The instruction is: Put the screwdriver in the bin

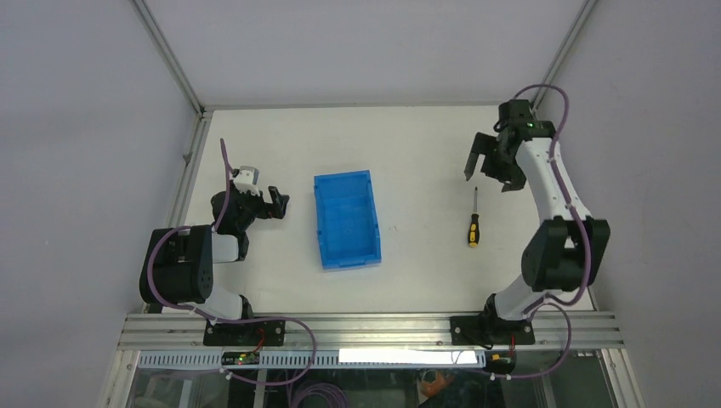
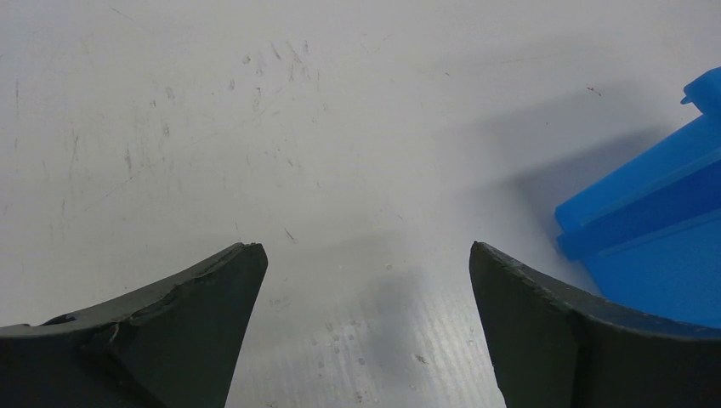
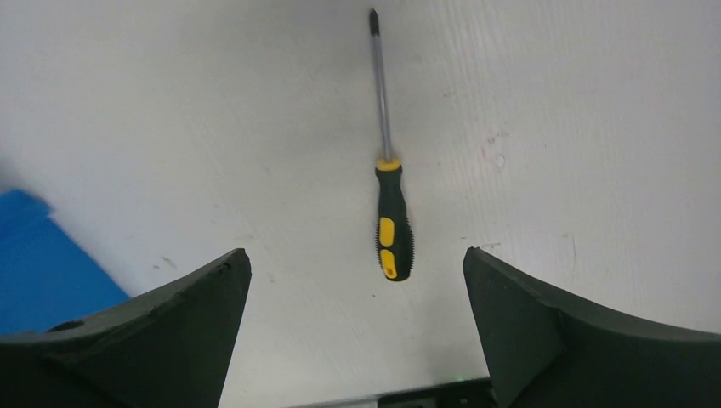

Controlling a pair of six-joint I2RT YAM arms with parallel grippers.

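The screwdriver (image 1: 474, 221) lies flat on the white table, right of centre, with its black-and-yellow handle toward the arms and its thin shaft pointing away. In the right wrist view the screwdriver (image 3: 391, 229) lies just ahead of the fingertips and between them. My right gripper (image 1: 491, 175) hangs open above the table just beyond the shaft tip, holding nothing; the wrist view shows the right gripper (image 3: 354, 253) spread wide. The blue bin (image 1: 346, 219) stands mid-table with nothing in it. My left gripper (image 1: 279, 202) is open, low beside the bin's left wall. The left gripper (image 2: 366, 248) has bare table between its jaws.
A corner of the bin (image 2: 655, 221) shows at the right of the left wrist view, and a blue patch of the bin (image 3: 34, 255) at the left of the right wrist view. Metal frame rails (image 1: 374, 327) edge the table in front, with grey walls around.
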